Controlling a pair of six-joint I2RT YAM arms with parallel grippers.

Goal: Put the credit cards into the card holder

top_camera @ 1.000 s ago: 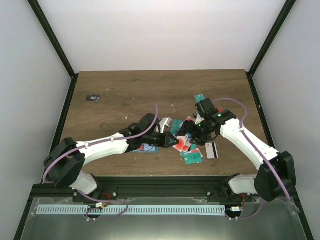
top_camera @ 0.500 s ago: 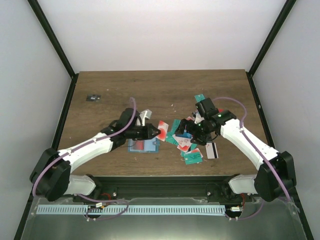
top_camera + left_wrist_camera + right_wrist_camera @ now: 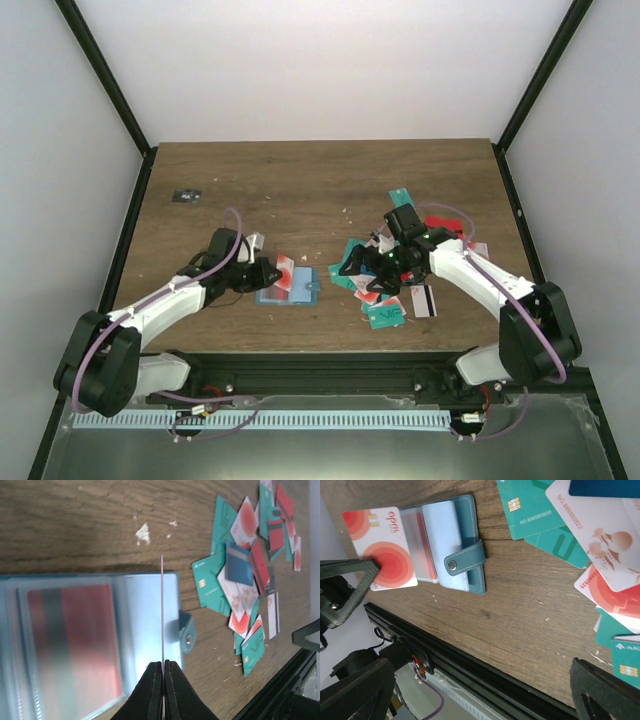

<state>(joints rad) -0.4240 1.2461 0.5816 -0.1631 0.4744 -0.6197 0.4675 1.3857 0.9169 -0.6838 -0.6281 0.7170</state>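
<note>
The card holder (image 3: 293, 291) lies open on the table, lighter blue inside, its snap strap (image 3: 187, 635) to the right and a red card (image 3: 75, 635) in a clear sleeve. My left gripper (image 3: 268, 272) is shut on a white card with red circles (image 3: 285, 269), held over the holder. This card shows edge-on in the left wrist view (image 3: 162, 605) and flat in the right wrist view (image 3: 382, 550). The other credit cards (image 3: 385, 290) lie in a loose pile to the right. My right gripper (image 3: 358, 265) is open and empty, over the left part of the pile.
A small dark object (image 3: 186, 195) lies at the back left. A teal card (image 3: 401, 194) and a red card (image 3: 445, 222) lie behind the pile. The black front rail (image 3: 485, 680) runs along the table's near edge.
My left gripper has carried the white-and-red card leftward from the pile to over the card holder. My right gripper has shifted a little left.
</note>
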